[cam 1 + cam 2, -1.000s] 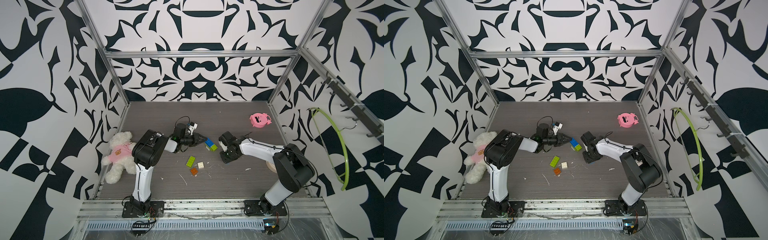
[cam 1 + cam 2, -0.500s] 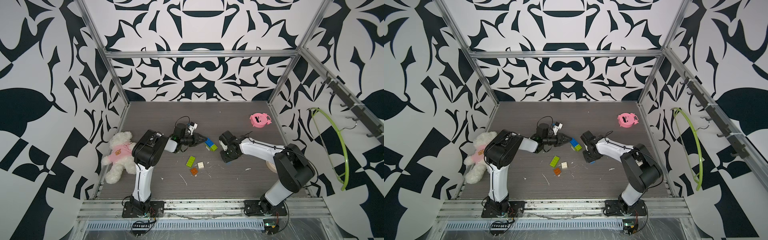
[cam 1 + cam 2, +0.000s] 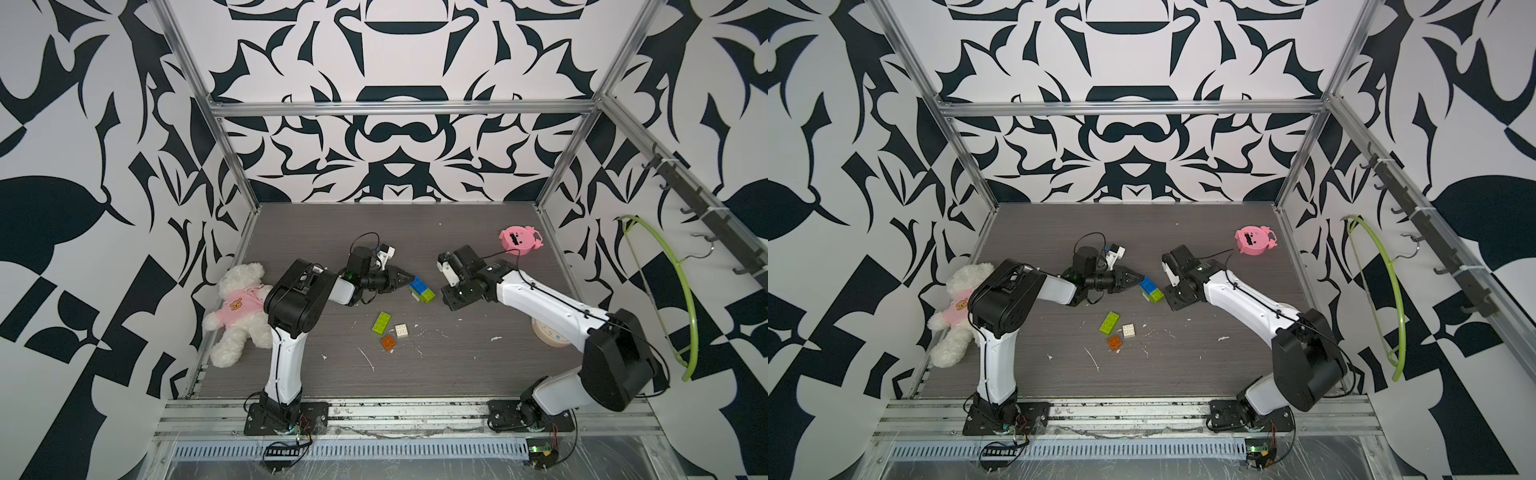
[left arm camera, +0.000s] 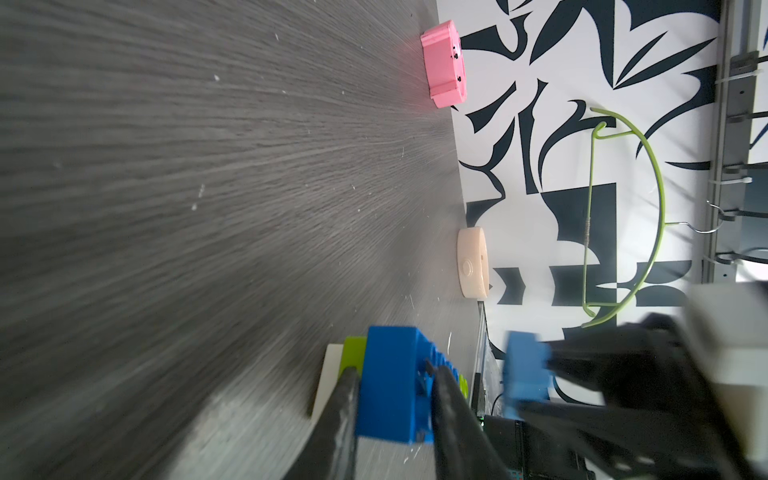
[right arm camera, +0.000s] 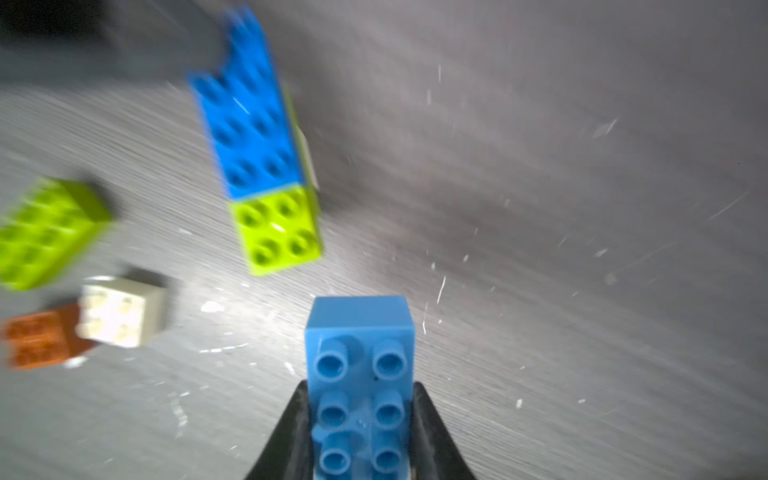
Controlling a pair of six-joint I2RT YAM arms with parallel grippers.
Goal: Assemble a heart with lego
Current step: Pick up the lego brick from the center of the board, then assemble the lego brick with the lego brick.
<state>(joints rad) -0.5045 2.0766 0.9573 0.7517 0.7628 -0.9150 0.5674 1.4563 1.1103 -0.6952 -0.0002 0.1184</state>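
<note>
At the left of the pair, the left gripper (image 3: pixel 409 278) (image 3: pixel 1139 277) lies nearly level, its tips pointing toward the other arm. The left wrist view shows its jaws clamped on the flanks of the dark blue top brick (image 4: pixel 390 382) of the heart (image 3: pixel 422 289) (image 3: pixel 1152 289). So far the heart is a small cluster: that blue brick, a lime green square (image 5: pixel 278 228) joined at its end away from these jaws, and a white piece (image 4: pixel 328 374) underneath. It sits at the fingertips, low against the table (image 3: pixel 457 374); whether it rests there I cannot tell.

Nearer the arm bases than those tips, three loose pieces lie close together: a lime green oblong (image 3: pixel 381 323) (image 5: pixel 45 232), a white square (image 3: pixel 401 330) (image 5: pixel 120 311) and an orange square (image 3: pixel 388 342) (image 5: pixel 39 338).

Just past the heart, the right gripper (image 3: pixel 451 297) (image 5: pixel 359 399) points downward. Its jaws are pinched on the long sides of a light blue oblong (image 5: pixel 359 353) (image 4: pixel 525 365), studs facing the wrist camera. This brick hangs beside the heart, apart from it.
</note>
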